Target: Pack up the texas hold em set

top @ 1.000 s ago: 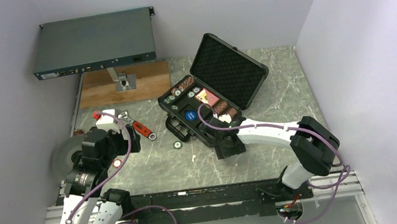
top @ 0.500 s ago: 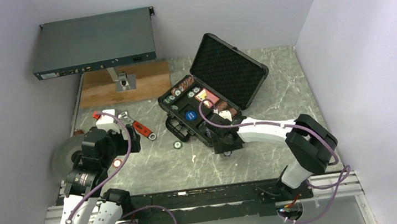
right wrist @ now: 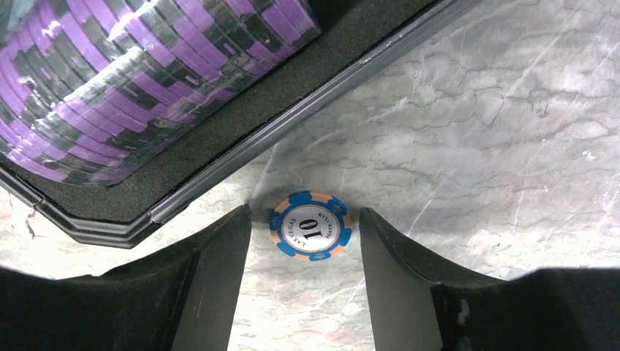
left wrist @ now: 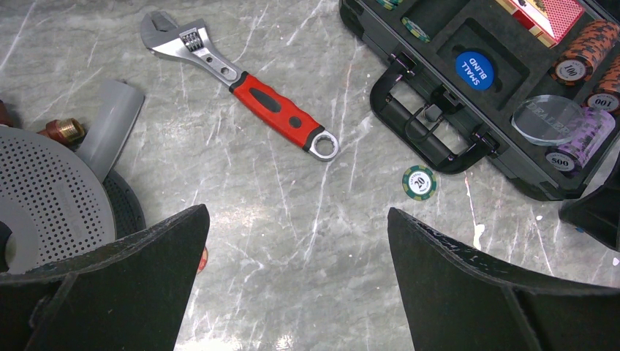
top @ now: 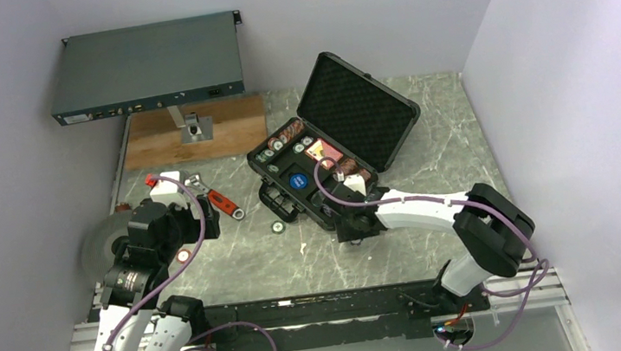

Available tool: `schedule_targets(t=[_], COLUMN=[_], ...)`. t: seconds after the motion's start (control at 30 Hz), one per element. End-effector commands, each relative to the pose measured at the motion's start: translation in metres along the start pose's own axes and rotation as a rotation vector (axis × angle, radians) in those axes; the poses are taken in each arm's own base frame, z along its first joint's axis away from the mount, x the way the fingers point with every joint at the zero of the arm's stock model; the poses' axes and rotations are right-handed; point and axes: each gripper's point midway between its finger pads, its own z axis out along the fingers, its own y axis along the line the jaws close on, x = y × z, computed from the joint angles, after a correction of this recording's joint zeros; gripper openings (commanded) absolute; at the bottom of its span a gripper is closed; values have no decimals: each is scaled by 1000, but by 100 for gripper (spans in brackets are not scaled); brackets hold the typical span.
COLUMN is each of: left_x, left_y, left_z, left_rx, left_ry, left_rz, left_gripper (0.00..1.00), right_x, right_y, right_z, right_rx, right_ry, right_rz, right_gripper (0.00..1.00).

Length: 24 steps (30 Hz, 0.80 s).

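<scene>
The black case [top: 286, 204] lies open on the table, its lid [top: 358, 109] raised. It holds chip stacks, a blue disc [left wrist: 474, 69], a red card deck [left wrist: 552, 13] and a purple chip stack [right wrist: 146, 80]. A blue and orange "10" chip [right wrist: 311, 227] lies flat on the table by the case's near corner. My right gripper [right wrist: 304, 213] is open, low at the table, one finger on each side of that chip. A green chip [left wrist: 420, 182] lies loose near the case handle. My left gripper [left wrist: 298, 210] is open and empty above bare table. An orange chip [top: 183, 256] lies by it.
A red-handled wrench [left wrist: 270, 110] lies left of the case. A perforated grey disc [left wrist: 44, 197] sits at the left edge. A flat grey rack box [top: 147, 66] stands on a post over a wooden board [top: 232, 124] at the back left.
My right gripper has shifted slightly left toward the case's near corner. The left arm has not moved.
</scene>
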Motion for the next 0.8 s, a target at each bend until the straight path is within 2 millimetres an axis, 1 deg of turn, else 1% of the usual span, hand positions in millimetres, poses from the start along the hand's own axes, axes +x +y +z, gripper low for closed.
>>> schedule_targets(t=[0.0,0.23,0.43,0.5,0.53,0.67,0.77], left_x=[-10,-10,-10,-10,-10,-10,-10], left_y=[0,0,0,1,1,1,1], left_z=[0,0,-1,-1,-1,-1,-1], left_rx=[0,-2,-3,-4,-4,-6,-6], left_ry=[-36,-36,-39,-38,-37,-40,-40], left_rz=[0,0,0,-1,-1,-2,-1], left_gripper=[99,99,99,99,99,99,99], right_x=[48,52,59,62,63,66,68], right_y=[-14,-17,-19,-20,-20,-23,-24], right_z=[5,-2,1,3,4,7,8], right_rx=[51,77,80,83,84,90,97], right_ry=[171,192,208,211,214,219,222], right_rz=[-26,-41,-36,-36,-37,-44,-49], right_gripper=[58,58,57,55,53,38,32])
